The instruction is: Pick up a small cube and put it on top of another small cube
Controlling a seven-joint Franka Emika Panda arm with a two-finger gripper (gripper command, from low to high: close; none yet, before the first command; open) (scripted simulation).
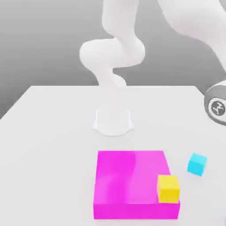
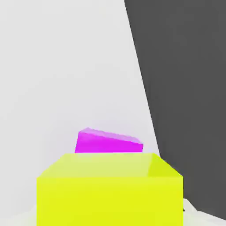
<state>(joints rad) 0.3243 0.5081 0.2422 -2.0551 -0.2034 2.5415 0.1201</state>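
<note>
The white arm (image 1: 115,48) is rising from its base on the white table (image 1: 48,145) and is reaching out past the exterior view's right, where its wrist (image 1: 216,106) is hanging. In the hand view the small lime-yellow cube (image 2: 110,190) is sitting right up close under the hand, with the magenta block (image 2: 108,142) lying beyond it. Whether the claw is open, shut or holding that cube, I cannot tell. A golden-yellow cube (image 1: 168,189) is sitting at the block's corner, and a cyan cube (image 1: 197,164) is resting near it on the table
</note>
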